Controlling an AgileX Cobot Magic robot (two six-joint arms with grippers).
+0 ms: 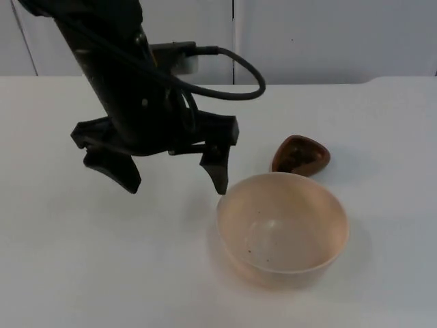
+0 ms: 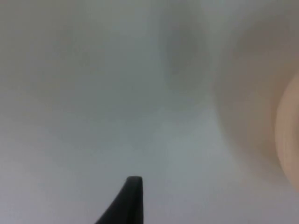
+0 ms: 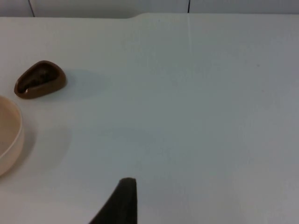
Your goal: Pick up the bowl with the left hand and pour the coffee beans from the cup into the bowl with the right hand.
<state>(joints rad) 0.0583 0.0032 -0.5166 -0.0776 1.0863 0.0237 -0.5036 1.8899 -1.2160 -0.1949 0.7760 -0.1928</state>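
Note:
A pale peach bowl (image 1: 282, 229) stands upright on the white table, right of centre, with only a few dark specks inside. Just behind it sits a small brown cup (image 1: 300, 156) with dark coffee beans in it. My left gripper (image 1: 174, 179) hangs open above the table to the left of the bowl, its right fingertip (image 1: 219, 179) close to the bowl's rim, with nothing between the fingers. The left wrist view catches the bowl's wall (image 2: 280, 130) as a blur. My right gripper (image 3: 122, 200) waits off to the side, looking across at the cup (image 3: 39, 80) and the bowl's rim (image 3: 11, 135).
The white table top (image 1: 82, 260) ends at a grey partition wall (image 1: 328, 34) at the back. Bare table lies left of the bowl and in front of it.

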